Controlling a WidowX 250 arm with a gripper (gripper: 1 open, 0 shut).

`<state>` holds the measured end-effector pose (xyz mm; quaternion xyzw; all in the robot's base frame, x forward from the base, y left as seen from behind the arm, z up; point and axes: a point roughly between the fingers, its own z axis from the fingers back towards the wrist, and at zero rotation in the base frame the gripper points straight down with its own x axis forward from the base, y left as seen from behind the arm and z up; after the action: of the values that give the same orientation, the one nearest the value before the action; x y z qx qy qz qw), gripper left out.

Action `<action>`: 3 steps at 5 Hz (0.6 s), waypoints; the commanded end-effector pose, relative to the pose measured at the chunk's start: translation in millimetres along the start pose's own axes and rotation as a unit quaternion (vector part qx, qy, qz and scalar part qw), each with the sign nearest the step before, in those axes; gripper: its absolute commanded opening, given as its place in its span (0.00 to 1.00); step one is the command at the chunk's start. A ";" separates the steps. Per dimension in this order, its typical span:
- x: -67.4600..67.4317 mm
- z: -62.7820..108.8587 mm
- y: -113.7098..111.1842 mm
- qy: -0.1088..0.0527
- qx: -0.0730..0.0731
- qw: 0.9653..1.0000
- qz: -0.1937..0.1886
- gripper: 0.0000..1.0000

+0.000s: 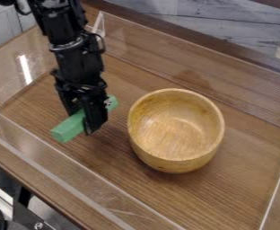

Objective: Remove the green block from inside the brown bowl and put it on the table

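1. Green block sits out of the bowl, low over the table on the left side of the scene, tilted so that its lower left end is at or almost on the wood; whether it actually touches cannot be told.
2. Its middle is pinched between the black fingers of the gripper, whose jaws are closed on it.
3. The gripper points steeply downward, and the black arm above it rises toward the upper left corner of the view.
4. Nearest the camera, a low clear acrylic wall runs along the front edge of the table, catching some glare.
5. The table is dark brown wood grain with a glossy sheen, and bare wood lies between the block and the front wall.
6. To the right of the gripper, near but apart from it, stands the brown bowl, round, light wood with visible grain and a thick rim.
7. The bowl's inside shows only wood.
8. Behind the arm, another clear panel stands along the far side of the table.
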<state>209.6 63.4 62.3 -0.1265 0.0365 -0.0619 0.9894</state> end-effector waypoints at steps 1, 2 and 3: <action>9.6 13.0 5.6 -0.024 0.010 1.000 0.000 0.00; 10.9 13.4 7.3 -0.026 0.008 1.000 0.000 0.00; 12.1 13.9 8.9 -0.027 0.006 1.000 0.001 0.00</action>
<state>214.4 67.9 62.1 -0.1339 0.0335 -0.0580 0.9887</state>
